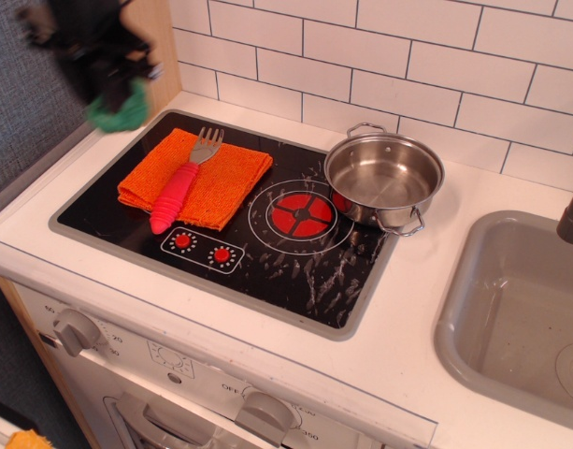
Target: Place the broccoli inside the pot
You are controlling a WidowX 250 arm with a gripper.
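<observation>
The green broccoli (119, 111) hangs in the air at the upper left, blurred by motion, above the stove's back left corner. My black gripper (115, 86) is shut on the broccoli from above. The shiny steel pot (384, 178) stands empty at the stove's back right, far to the right of the gripper.
An orange cloth (197, 178) lies on the black stovetop (267, 253) with a fork (181, 183) with a red handle on it. A grey sink basin (520, 309) is at the right. A wooden post (150, 56) stands right behind the gripper. The white tiled wall (408, 56) is behind.
</observation>
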